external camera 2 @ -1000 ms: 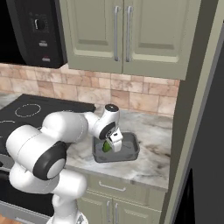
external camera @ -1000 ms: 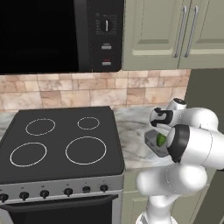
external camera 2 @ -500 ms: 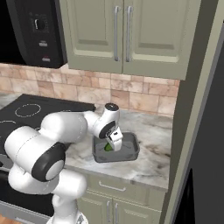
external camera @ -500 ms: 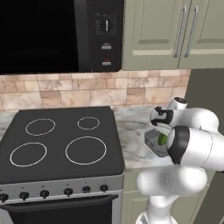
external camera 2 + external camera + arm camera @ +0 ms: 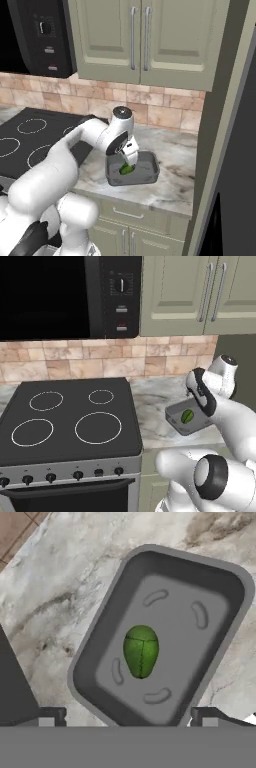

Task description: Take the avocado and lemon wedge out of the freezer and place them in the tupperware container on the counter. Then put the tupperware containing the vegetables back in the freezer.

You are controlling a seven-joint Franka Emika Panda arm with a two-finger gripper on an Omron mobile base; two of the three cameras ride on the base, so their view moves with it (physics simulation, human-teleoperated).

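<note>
- The avocado (image 5: 141,651) lies loose on the floor of the tupperware (image 5: 95,642), near its middle, touching none of the sloping walls; the right base view shows it as a green spot (image 5: 126,170) inside the tray (image 5: 148,171).
- The tupperware sits on the counter (image 5: 177,155), between the stovetop (image 5: 70,416) and the tall grey unit at the right; it holds 1 fruit, and no lemon wedge is in it.
- The gripper (image 5: 127,717) hangs over the tray with its 2 fingers (image 5: 47,716) spread wide, both well above the rim, grasping nothing; the avocado rests well clear below them.
- Judged from this, the avocado's drop is done and the step in hand is the retreat, with the lemon wedge to be fetched after.
- To do it well, the arm should keep the fingertips clear of the rim, as they are now, and swing away toward the freezer.
- A sideways move made too low could catch a wall, shove the tray along the stone or set the round fruit rolling.
- Keeping the fingers spread during the retreat costs nothing and leaves them ready for the wedge.
</note>
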